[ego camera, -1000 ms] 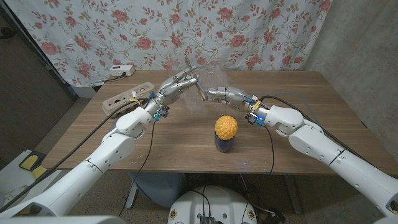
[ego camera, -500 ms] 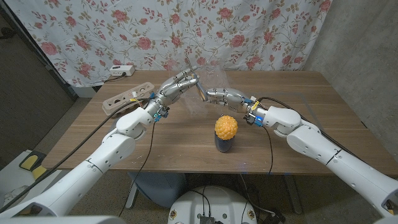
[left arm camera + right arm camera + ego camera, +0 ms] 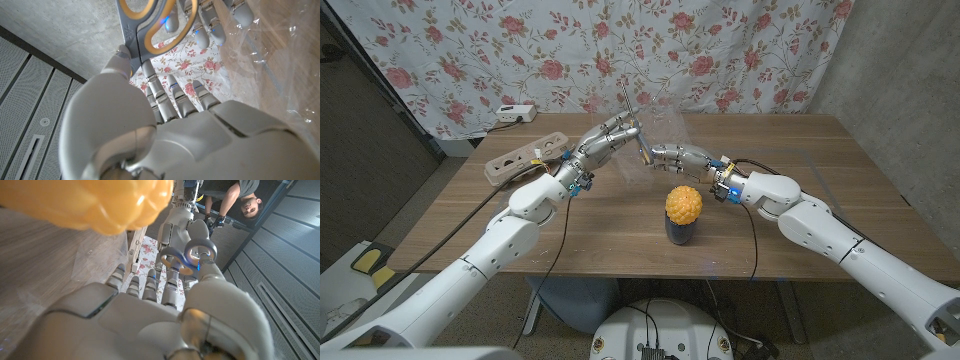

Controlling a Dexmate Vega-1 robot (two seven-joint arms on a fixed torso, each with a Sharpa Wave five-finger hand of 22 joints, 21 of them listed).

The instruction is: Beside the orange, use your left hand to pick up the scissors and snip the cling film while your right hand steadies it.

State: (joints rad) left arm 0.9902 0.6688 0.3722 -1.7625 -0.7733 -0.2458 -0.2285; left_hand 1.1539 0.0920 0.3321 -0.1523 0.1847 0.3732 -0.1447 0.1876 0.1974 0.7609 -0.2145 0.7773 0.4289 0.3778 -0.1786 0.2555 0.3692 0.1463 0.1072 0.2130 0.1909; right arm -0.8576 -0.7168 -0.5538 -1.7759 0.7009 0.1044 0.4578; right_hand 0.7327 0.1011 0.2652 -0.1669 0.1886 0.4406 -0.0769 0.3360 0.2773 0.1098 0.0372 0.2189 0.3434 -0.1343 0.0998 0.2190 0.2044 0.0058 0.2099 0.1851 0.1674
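Power strip [image 3: 516,113], floral curtain [image 3: 520,50]

The scissors [image 3: 630,128] have orange-lined grey handles [image 3: 150,25] and slim metal blades pointing up and away, raised above the bench in my left robot hand [image 3: 608,135]. The cling film [image 3: 665,125] is a clear, crinkled sheet lying on the table behind my hands. The orange [image 3: 683,203], bumpy and yellow-orange, perches on a dark cup nearer me.

Your left hand [image 3: 610,136] raised above table, fingers gripping scissors [image 3: 628,112], blades pointing up. Your right hand [image 3: 675,155] just beside it, extended toward left, fingers open near the scissors' handles. Both arms angled inward.
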